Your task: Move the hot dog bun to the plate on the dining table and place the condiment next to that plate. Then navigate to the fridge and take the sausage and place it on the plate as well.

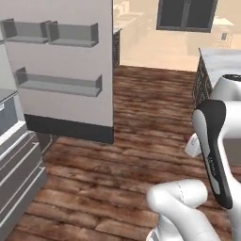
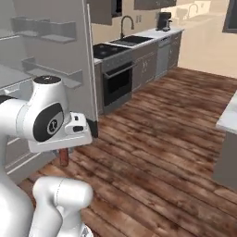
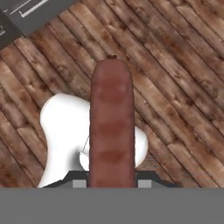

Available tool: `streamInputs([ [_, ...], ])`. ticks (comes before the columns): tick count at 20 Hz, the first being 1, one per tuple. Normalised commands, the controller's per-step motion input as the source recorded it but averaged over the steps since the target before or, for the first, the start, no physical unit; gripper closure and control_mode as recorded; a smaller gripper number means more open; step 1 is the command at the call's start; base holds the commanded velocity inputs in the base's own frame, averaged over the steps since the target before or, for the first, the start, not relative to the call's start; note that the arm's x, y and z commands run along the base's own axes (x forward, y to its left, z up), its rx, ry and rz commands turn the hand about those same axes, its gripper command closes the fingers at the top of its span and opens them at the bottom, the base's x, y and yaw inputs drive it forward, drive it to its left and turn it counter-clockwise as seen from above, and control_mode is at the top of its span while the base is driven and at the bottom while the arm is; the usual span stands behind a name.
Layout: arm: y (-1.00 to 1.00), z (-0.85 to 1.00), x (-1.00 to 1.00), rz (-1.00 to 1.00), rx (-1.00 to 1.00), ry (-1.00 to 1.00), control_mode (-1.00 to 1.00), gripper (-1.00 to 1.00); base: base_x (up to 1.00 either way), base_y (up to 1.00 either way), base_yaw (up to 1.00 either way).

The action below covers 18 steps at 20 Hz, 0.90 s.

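Observation:
A reddish-brown sausage point(image 3: 111, 122) stands straight up from between my finger tips in the hand view, with wooden floor behind it. My gripper point(image 3: 111, 183) is shut on the sausage near its lower end. In the right base view the sausage point(image 2: 63, 158) pokes down from under the white hand, and my gripper point(image 2: 65, 150) hangs above the floor beside the fridge.
The open fridge door point(image 1: 59, 61), with grey shelves, stands at the left, and the fridge drawers point(image 1: 14, 160) are low beside it. A grey counter point(image 1: 221, 61) stands at the right. Farther off along the wall are the oven point(image 2: 115, 78) and the sink point(image 2: 127, 40). Wooden floor point(image 1: 117, 155) lies open ahead.

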Motion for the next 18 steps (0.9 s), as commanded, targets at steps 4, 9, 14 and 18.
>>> streamInputs([
  [4, 0.00, 0.00, 0.00, 0.00, 0.00, 0.00, 1.00, 1.00, -0.80, -0.28, -0.66],
  [9, 0.00, 0.00, 0.00, 0.00, 0.00, 0.00, 1.00, 1.00, -0.38, -0.81, -0.54],
  [14, 0.00, 0.00, 0.00, 0.00, 0.00, 0.00, 1.00, 1.00, 0.10, -1.00, -0.35],
  [18, 0.00, 0.00, 0.00, 0.00, 0.00, 0.00, 1.00, 1.00, 0.36, -1.00, -0.29],
])
